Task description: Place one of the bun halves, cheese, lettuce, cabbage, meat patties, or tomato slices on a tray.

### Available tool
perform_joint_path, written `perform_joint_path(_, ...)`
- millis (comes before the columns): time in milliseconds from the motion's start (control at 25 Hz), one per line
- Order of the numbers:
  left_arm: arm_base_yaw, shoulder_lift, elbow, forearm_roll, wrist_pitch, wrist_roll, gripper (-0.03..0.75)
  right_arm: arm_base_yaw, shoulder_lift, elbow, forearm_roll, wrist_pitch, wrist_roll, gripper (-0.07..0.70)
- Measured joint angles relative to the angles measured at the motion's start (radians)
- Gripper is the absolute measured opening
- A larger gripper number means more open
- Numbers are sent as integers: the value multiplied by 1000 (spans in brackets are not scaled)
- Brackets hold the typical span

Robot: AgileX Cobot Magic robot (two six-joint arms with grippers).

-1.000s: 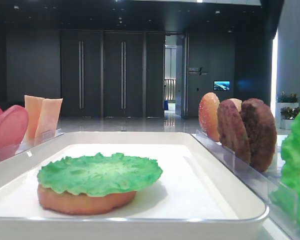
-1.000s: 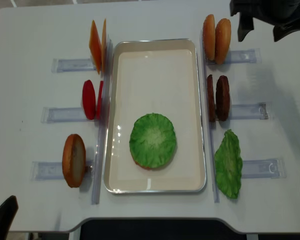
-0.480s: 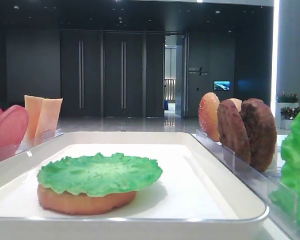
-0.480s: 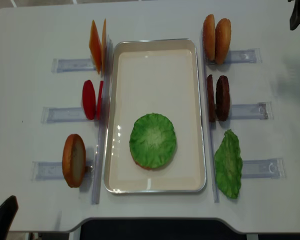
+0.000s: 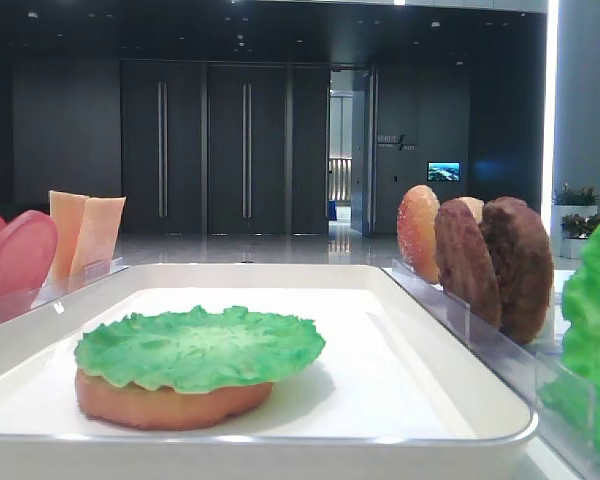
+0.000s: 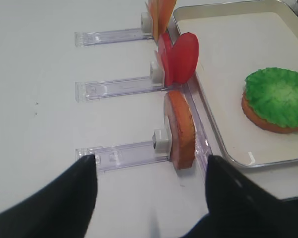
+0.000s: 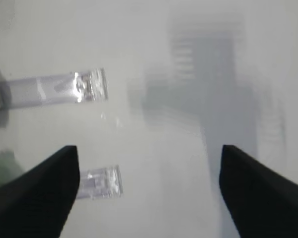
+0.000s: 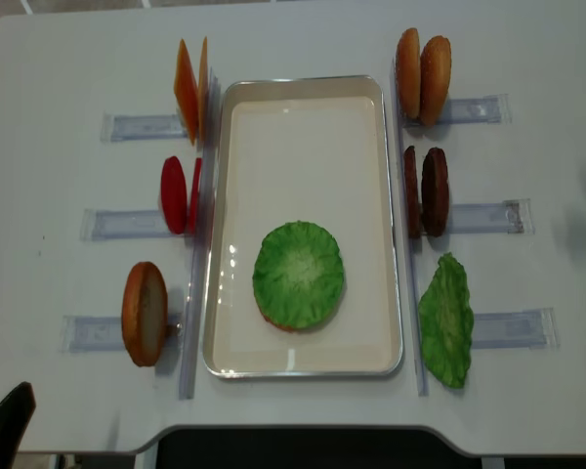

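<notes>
The large white rectangular tray (image 8: 303,103) with a raised glossy rim lies in the middle of the white table (image 8: 59,78). On its near half rests a round golden-brown bun half (image 5: 160,400), lying flat, and a bright green lettuce leaf (image 8: 299,274) with a wavy edge covers it from above. To the left of the tray, clear plastic holder strips (image 8: 137,127) keep other pieces standing on edge: thin pale-orange square cheese slices (image 8: 190,88) at the far end, smooth pinkish-red round tomato slices (image 8: 176,193) in the middle, and one more bun half (image 8: 144,313) nearest. To the right stand two bun halves (image 8: 422,73), then two thick dark brown meat patties (image 8: 425,191), and a second green lettuce leaf (image 8: 445,320) leans just beside the tray rim. The right gripper (image 7: 149,193) hangs over bare table with its black fingers (image 7: 35,198) spread wide and nothing between them. The left gripper (image 6: 149,198) is also spread apart and empty, near the single bun half.
</notes>
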Motion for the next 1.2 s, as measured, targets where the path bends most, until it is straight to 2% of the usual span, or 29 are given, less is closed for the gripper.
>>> perform_joint_path(200,0,0,0,0,0,0,517,0,-199,186,0,3,0,549)
perform_joint_path(360,0,0,0,0,0,0,517,0,-382,277,0,4,32,549)
perform_joint_path(800,0,0,0,0,0,0,517,0,-945,389,0,5,41,549)
perform_joint_path(1200,0,0,0,0,0,0,517,0,-1232,490,0,6,40,549)
